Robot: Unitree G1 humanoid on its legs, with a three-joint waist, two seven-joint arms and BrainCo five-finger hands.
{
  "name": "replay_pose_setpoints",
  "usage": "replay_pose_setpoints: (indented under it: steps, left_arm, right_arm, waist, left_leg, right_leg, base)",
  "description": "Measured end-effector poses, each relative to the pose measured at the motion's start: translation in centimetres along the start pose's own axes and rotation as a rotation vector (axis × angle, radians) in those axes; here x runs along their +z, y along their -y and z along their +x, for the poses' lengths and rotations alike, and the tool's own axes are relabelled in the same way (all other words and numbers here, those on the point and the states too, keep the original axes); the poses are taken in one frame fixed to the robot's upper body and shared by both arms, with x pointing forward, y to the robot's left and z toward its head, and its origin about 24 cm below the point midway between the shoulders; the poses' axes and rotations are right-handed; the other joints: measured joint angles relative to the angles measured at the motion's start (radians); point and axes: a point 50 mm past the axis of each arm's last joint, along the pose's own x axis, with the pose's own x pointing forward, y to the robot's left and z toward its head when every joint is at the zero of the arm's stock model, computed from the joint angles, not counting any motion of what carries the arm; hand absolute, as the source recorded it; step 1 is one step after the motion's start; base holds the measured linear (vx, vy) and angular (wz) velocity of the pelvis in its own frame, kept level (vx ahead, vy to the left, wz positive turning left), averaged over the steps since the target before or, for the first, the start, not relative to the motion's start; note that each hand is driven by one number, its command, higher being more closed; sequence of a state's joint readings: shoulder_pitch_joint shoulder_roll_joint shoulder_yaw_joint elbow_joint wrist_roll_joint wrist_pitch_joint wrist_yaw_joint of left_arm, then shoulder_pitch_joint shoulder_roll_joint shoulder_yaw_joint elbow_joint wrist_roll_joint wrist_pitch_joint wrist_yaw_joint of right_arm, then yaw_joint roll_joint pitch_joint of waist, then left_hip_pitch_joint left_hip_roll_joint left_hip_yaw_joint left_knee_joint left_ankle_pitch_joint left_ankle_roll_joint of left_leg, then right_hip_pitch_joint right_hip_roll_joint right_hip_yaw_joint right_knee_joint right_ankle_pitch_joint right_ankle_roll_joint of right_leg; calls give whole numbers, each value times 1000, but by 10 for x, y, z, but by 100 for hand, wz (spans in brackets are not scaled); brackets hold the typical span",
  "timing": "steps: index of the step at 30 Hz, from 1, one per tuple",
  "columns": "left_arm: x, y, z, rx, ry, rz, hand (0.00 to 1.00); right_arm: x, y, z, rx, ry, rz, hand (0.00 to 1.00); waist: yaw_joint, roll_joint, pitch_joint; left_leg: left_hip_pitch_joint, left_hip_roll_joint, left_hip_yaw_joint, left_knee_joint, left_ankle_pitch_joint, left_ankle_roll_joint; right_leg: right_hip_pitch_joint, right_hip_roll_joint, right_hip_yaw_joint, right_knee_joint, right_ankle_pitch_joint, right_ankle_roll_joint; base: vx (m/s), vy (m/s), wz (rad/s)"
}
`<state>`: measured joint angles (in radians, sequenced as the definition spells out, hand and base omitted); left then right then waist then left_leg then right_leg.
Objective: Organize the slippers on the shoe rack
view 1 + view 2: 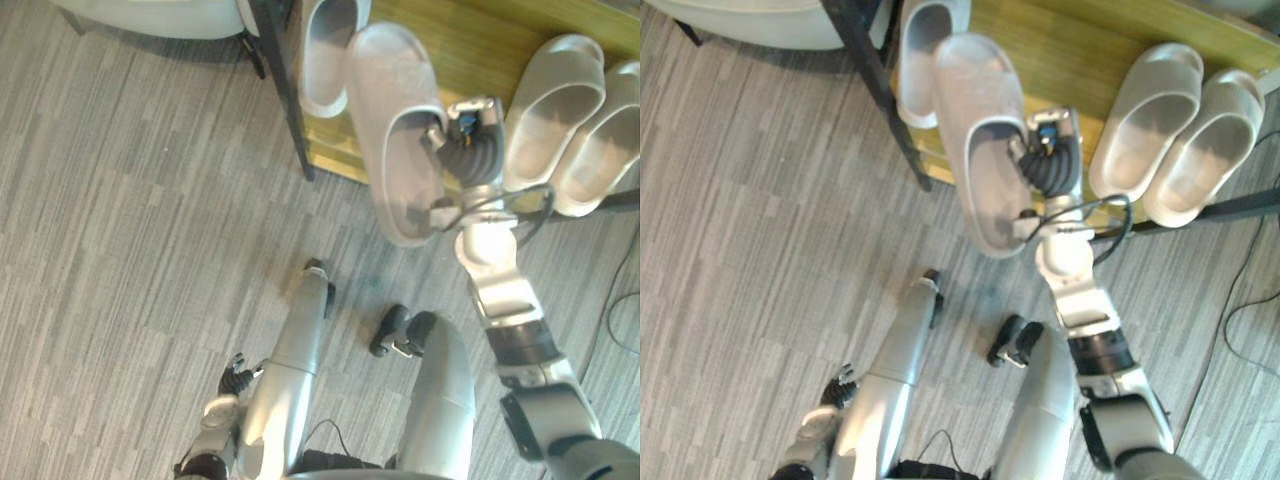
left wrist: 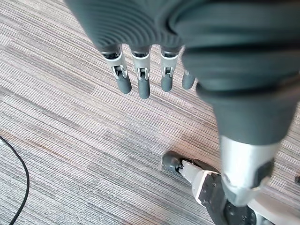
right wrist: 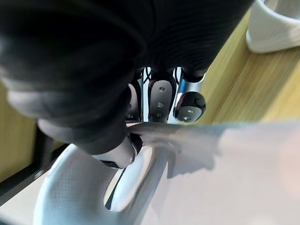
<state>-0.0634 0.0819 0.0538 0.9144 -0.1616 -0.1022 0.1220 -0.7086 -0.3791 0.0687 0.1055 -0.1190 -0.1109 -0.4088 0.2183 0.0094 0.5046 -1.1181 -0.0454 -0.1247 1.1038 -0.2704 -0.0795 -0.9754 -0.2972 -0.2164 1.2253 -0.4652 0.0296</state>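
My right hand is shut on a white slipper, pinching the edge of its strap between thumb and fingers. The slipper hangs tilted over the front edge of the wooden shelf of the shoe rack, its toe pointing back. A single white slipper lies on the shelf to its left. Side by side on the shelf to the right lies a pair of white slippers. Low beside me, over the carpet, my left hand hangs open and holds nothing.
A black rack post runs down the shelf's left side. A pale rounded piece of furniture stands at the back left. Grey striped carpet stretches out in front of the rack.
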Motion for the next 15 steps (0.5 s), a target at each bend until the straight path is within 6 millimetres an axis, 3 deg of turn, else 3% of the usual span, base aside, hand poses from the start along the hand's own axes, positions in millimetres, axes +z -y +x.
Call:
replay_pose_setpoints:
  steps: [12, 15]
  left_arm:
    - [3, 0, 1, 31, 10, -20, 0]
    - [7, 2, 2, 26, 16, -21, 0]
  right_arm:
    - [-17, -2, 34, -182, -162, 2, 100]
    - [-22, 7, 41, -247, -198, 2, 100]
  waist:
    - [23, 0, 0]
    - [42, 1, 0]
  left_leg:
    - [-42, -7, -40, 7, 3, -21]
    - [-57, -7, -54, 7, 6, -28]
  right_leg:
    - [-31, -4, -38, 33, -39, -22]
    - [-40, -2, -51, 37, -43, -27]
  base:
    - [-21, -35, 7]
    - [-24, -21, 8]
